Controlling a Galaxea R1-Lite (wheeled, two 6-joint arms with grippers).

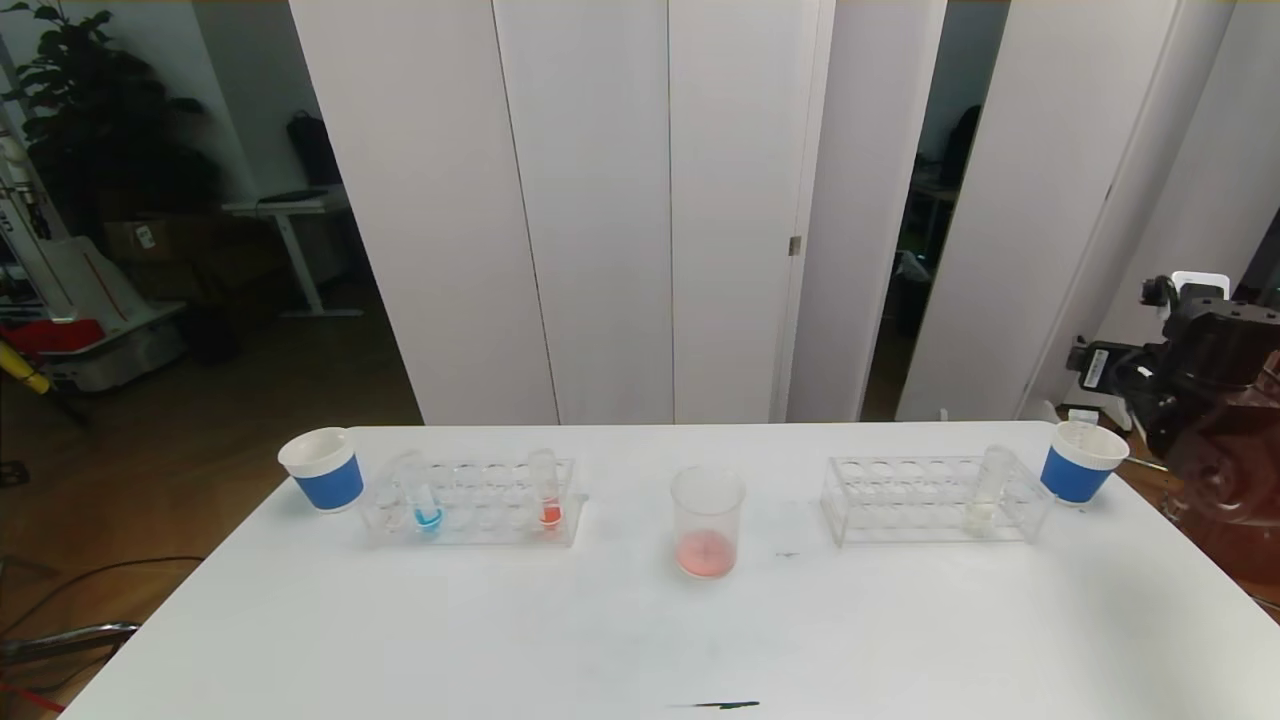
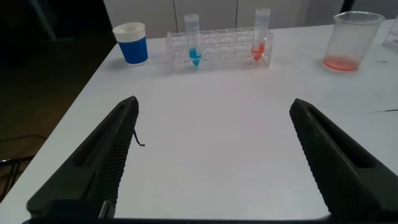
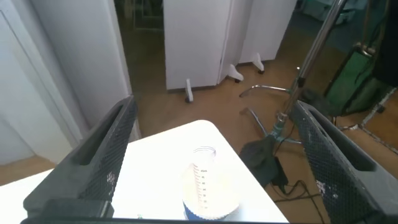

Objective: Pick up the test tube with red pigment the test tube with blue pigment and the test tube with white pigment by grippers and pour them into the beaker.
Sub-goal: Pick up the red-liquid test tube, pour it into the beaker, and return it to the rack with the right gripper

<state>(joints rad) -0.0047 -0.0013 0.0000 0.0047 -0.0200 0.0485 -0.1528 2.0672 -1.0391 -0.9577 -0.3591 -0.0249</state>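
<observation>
The beaker (image 1: 708,520) stands mid-table with red-pink liquid at its bottom; it also shows in the left wrist view (image 2: 354,40). The blue-pigment tube (image 1: 421,500) and a red-pigment tube (image 1: 546,490) stand upright in the left rack (image 1: 470,505). The white-pigment tube (image 1: 989,488) stands in the right rack (image 1: 930,500). My left gripper (image 2: 214,104) is open and empty, low over bare table, well short of the blue tube (image 2: 193,45) and red tube (image 2: 261,38). My right gripper (image 3: 212,104) is open and empty above the right paper cup (image 3: 211,199).
A blue-and-white paper cup (image 1: 322,468) stands left of the left rack. Another (image 1: 1082,460) stands right of the right rack, near the table corner, with a clear graduated tube (image 3: 202,177) in it. My right arm (image 1: 1200,360) hangs at the table's right edge.
</observation>
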